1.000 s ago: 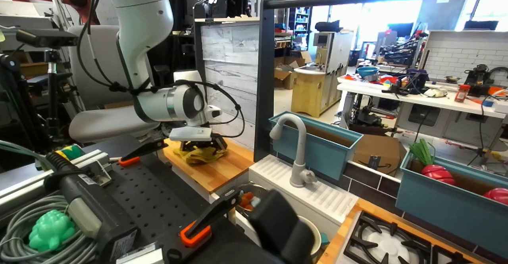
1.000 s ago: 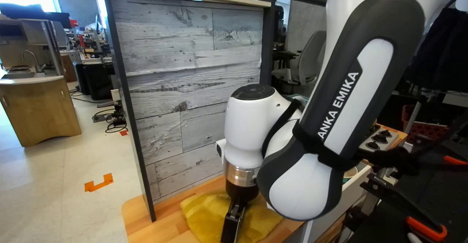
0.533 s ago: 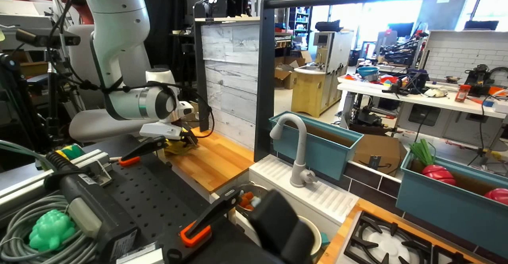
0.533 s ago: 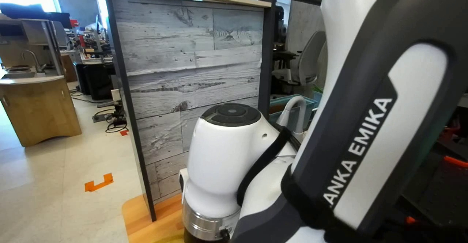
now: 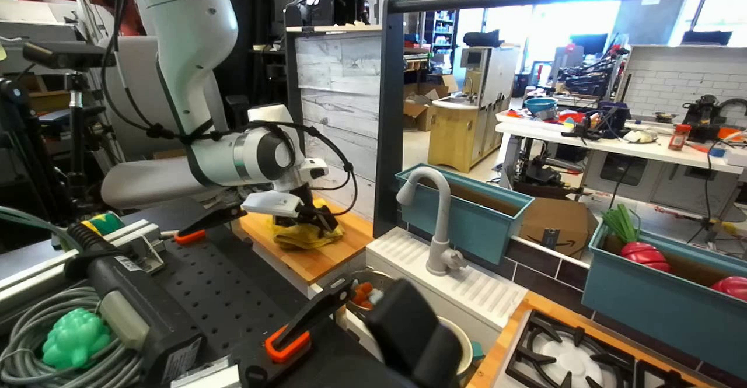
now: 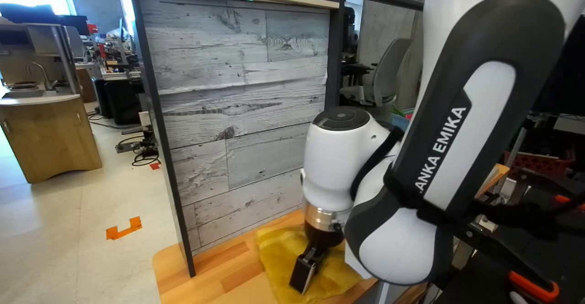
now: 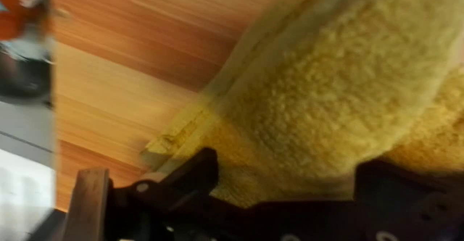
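Remote station: my hand (image 7: 288,163) is released, fingers spread wide apart, nothing clenched. The yellow cloth (image 7: 333,99) lies directly beneath it and out ahead of the fingertips; its folded edge runs diagonally away from one finger. Cloth is on the wooden desk (image 6: 215,274), between the plank panel (image 6: 242,84) and the opposite edge; pressing force: cannot tell

Bright windows (image 5: 563,17), pale floor (image 6: 114,189), gray chair (image 6: 391,72), weathered plank-look panel (image 6: 242,107)
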`<state>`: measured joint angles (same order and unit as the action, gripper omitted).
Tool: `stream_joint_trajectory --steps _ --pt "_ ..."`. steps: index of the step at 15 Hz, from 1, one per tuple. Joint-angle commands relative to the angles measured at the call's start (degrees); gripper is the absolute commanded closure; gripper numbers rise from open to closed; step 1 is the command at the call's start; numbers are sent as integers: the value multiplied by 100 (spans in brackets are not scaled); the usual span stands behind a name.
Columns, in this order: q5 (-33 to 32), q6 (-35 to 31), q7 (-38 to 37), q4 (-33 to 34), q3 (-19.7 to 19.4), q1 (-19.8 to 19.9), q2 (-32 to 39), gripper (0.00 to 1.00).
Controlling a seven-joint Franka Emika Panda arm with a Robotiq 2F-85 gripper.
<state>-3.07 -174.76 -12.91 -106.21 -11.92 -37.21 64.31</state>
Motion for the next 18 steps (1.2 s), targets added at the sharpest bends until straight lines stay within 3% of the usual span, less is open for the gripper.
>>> stream_joint_trajectory --steps 1,5,9,12,15,18 --pt "217 164 -388 -471 -622 -199 139 0" --pt "110 -104 -185 -139 -46 -9 353 0" --pt "178 -479 -196 490 357 -255 601 0" --pt "395 -397 -375 1413 565 -473 996 0" --pt "581 -394 -451 1976 468 -395 1280 0" --pt "792 -336 -540 1724 199 -187 1181 0"
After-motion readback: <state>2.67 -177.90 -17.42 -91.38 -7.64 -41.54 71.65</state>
